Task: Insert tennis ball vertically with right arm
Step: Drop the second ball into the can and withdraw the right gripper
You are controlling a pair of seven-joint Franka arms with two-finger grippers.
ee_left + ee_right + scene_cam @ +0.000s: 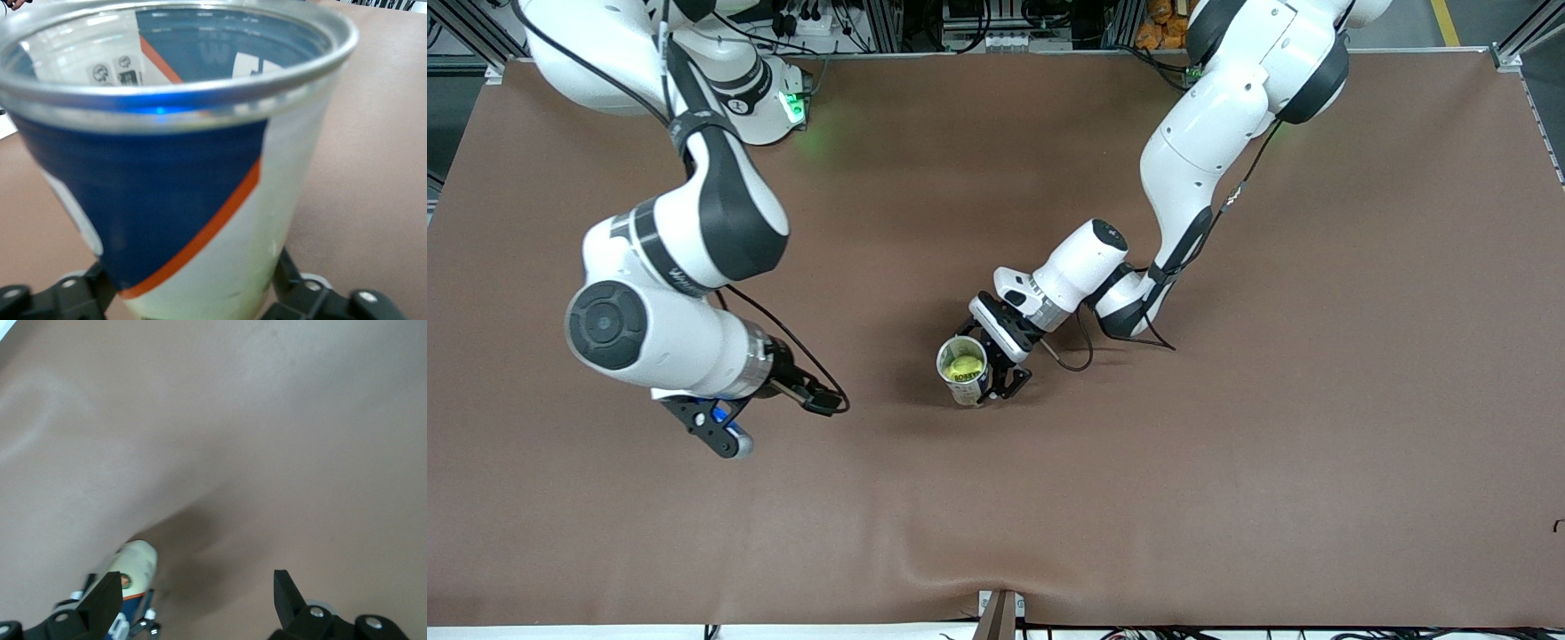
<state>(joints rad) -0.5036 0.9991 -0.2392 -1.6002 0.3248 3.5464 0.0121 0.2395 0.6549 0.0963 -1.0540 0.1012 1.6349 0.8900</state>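
A tall can [966,388] with a blue, white and orange label stands upright on the brown table, mid-table. The yellow tennis ball [964,365] lies inside it, seen through the open mouth. My left gripper [990,365] is down at the can with a finger on each side of it, jaws open. In the left wrist view the can [173,187] fills the frame between the fingers [297,287]. My right gripper [725,433] hangs open and empty over bare table toward the right arm's end. Its wrist view shows the can [137,570] farther off.
The brown cloth [1227,444] covers the whole table and has a shallow wrinkle near the front edge [925,556]. A black cable [818,378] loops off the right wrist. A small bracket [1000,613] sits at the table's front edge.
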